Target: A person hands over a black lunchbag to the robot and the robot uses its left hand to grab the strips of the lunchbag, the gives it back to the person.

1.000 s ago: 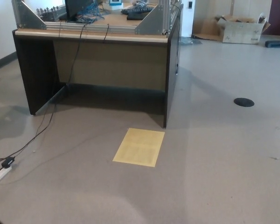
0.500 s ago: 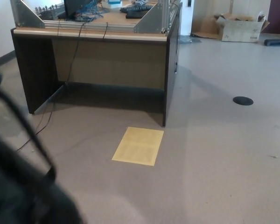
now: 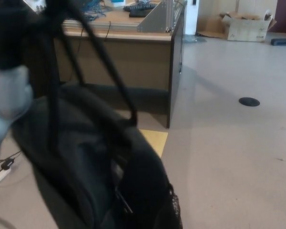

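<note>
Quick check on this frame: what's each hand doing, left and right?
Left hand: a dark blurred shape at the top of the lunchbag straps; it grips them.
Right hand: not in view.

one lunchbag (image 3: 90, 162), one desk (image 3: 133, 62), one box (image 3: 245, 26)

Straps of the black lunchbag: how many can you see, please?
2: both thin black straps rise from the black fabric lunchbag toward the upper left; blur and the bag may hide more.
</note>
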You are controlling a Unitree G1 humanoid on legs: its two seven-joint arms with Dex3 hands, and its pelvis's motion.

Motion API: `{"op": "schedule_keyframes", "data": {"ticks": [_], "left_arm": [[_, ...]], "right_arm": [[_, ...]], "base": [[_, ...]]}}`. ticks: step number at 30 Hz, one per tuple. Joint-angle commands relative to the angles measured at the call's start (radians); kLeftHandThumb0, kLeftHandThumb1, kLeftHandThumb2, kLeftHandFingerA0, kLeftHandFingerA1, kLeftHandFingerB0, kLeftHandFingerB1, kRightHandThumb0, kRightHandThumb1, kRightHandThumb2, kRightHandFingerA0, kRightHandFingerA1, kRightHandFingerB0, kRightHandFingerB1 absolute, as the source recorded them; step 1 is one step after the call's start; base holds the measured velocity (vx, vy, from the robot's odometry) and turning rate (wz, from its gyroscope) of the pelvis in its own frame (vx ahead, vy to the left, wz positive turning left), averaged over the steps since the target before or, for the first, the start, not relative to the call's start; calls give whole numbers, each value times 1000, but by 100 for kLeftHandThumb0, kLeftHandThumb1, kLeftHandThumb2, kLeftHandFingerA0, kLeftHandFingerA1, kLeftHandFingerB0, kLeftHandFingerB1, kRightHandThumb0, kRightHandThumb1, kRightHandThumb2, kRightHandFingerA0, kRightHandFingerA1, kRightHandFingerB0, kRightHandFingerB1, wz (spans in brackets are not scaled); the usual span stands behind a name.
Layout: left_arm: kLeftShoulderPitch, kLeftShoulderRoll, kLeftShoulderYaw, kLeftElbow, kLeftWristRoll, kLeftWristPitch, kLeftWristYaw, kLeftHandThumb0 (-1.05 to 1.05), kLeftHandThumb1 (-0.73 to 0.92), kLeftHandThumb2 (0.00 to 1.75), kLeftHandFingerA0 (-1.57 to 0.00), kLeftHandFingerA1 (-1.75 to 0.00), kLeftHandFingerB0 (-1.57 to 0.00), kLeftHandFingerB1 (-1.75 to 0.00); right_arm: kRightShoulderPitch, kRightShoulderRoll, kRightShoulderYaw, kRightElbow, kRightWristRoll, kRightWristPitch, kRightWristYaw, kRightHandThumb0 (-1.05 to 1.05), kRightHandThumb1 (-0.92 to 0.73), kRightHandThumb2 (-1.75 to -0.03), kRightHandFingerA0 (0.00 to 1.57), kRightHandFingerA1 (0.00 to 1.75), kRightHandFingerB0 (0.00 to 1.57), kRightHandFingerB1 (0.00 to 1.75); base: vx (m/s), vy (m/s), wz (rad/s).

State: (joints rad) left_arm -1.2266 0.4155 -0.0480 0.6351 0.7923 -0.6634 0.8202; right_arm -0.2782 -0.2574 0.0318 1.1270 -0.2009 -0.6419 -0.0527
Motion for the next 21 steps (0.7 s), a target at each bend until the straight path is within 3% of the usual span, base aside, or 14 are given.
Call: {"op": "schedule_keyframes", "data": {"ticks": [1, 2, 4, 5, 9, 16, 21], "left_arm": [[-239, -129, -152, 225, 96, 150, 19, -26, 56, 56, -87, -175, -67, -171], [-261, -145, -169, 257, 93, 146, 34, -25, 55, 56, -88, -175, -68, -169], [-287, -169, -194, 299, 83, 138, 47, -25, 56, 56, -88, -175, -69, -169], [-309, -187, -230, 324, 104, 148, 51, -25, 53, 57, -87, -175, -73, -156], [-366, -246, -312, 399, 127, 205, 108, -29, 56, 55, -86, -175, -65, -171], [-387, -320, -387, 428, 114, 213, 113, -29, 59, 58, -83, -175, -71, -161], [-367, -356, -432, 417, 125, 237, 130, -30, 58, 56, -83, -175, -65, -167]], "right_arm": [[-24, -8, -8, -13, 4, 16, -20, -80, -74, -69, 43, 45, 38, 39], [-27, -9, -8, -16, 4, 20, -19, -78, -82, -65, 43, 43, 41, 38], [-28, -6, -14, -17, 14, 21, -10, -83, -74, -69, 42, 45, 38, 39], [-28, -7, -16, -16, 16, 18, -8, -78, -81, -65, 44, 43, 40, 38], [-31, -9, -16, -13, 11, 6, -16, -72, -81, -65, 46, 43, 42, 38], [-28, -6, -18, -13, 16, 17, -5, -73, -75, -67, 44, 44, 39, 38], [-21, -11, -9, -15, 6, 15, -6, -71, -81, -65, 45, 43, 41, 38]], "base": [[0, 0, 0], [0, 0, 0], [0, 0, 0], [0, 0, 0], [0, 0, 0], [0, 0, 0], [0, 0, 0]]}}
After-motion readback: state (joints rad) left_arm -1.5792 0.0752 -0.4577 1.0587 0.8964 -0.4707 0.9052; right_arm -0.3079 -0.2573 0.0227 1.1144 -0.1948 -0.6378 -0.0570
